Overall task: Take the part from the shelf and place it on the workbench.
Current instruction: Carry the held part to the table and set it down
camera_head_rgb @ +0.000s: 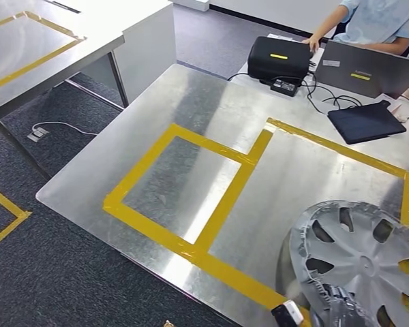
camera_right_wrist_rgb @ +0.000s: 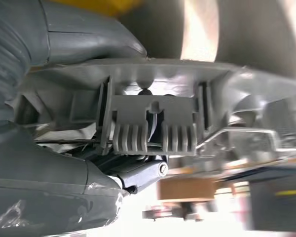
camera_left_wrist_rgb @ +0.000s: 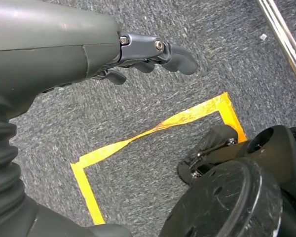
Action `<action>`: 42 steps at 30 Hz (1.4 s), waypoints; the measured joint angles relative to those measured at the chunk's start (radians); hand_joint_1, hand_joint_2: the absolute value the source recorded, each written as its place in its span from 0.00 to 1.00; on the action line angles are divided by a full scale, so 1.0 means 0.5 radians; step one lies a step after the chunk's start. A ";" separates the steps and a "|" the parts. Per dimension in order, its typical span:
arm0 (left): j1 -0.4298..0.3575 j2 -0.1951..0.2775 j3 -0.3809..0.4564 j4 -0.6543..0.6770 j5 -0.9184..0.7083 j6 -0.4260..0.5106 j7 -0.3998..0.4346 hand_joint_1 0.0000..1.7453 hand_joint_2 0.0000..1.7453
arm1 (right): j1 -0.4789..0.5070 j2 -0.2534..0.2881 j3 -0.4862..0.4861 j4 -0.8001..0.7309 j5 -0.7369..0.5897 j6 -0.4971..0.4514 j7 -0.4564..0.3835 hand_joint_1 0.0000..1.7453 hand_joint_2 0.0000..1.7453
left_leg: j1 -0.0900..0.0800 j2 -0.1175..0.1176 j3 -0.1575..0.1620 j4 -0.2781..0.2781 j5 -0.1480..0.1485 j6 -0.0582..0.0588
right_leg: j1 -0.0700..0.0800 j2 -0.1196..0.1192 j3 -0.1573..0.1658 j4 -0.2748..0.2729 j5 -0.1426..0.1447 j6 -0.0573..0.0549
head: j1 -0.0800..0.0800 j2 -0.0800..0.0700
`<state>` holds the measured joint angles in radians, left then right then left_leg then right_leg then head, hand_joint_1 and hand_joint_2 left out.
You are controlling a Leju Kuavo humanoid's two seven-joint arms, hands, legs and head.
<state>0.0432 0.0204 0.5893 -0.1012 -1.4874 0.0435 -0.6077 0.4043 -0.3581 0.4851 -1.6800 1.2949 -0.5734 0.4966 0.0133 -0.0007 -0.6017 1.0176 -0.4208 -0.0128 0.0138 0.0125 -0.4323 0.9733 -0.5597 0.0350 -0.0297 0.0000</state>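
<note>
The part is a grey wheel cover [camera_head_rgb: 362, 259] with curved spokes, at the near right of the metal workbench [camera_head_rgb: 202, 102], over the right yellow-taped square. My right hand [camera_head_rgb: 341, 306] grips its near rim from below. In the right wrist view the thumb and fingers [camera_right_wrist_rgb: 146, 173] clamp the cover's ribbed rim clip [camera_right_wrist_rgb: 154, 123]. I cannot tell whether the cover touches the bench. My left hand [camera_left_wrist_rgb: 154, 54] hangs over the carpet with its fingers loosely extended and nothing in it.
Yellow tape marks two squares [camera_head_rgb: 176, 184] on the bench. At the far edge lie a black case [camera_head_rgb: 279, 58], cables, a dark tablet [camera_head_rgb: 365, 121] and a laptop [camera_head_rgb: 367, 68], with a person [camera_head_rgb: 377, 24] seated behind. Another table [camera_head_rgb: 33, 54] stands far left. Floor tape [camera_left_wrist_rgb: 154, 128] lies below.
</note>
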 joint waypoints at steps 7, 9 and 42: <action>-0.001 0.007 -0.038 -0.004 -0.001 -0.011 0.000 0.00 1.00 | -0.333 -0.279 0.717 0.071 0.028 -0.015 0.066 1.00 1.00 | 0.004 0.000 0.003 -0.002 0.002 0.000 | 0.004 0.001 0.000 0.000 0.001 -0.002 | -0.001 0.000; -0.003 0.007 -0.048 -0.005 -0.002 -0.016 0.000 0.00 1.00 | -0.409 -0.299 0.843 0.089 0.041 -0.008 0.056 1.00 1.00 | 0.005 0.000 0.003 -0.003 0.002 0.000 | 0.005 0.001 0.000 0.000 0.001 -0.002 | -0.001 0.000; 0.019 0.006 -0.059 -0.006 0.002 -0.040 0.000 0.00 1.00 | -0.202 -0.618 0.838 -0.107 -0.074 -0.007 0.285 1.00 1.00 | 0.004 -0.001 0.004 -0.006 0.000 -0.002 | 0.003 -0.002 0.000 0.000 -0.003 -0.007 | -0.001 0.000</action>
<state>0.0526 0.0233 0.5598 -0.1041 -1.4861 0.0235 -0.6077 0.3033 -0.6671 0.9039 -1.7334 1.2581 -0.5768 0.6390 0.0152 -0.0010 -0.5997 1.0148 -0.4206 -0.0136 0.0155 0.0115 -0.4320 0.9732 -0.5612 0.0314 -0.0299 0.0000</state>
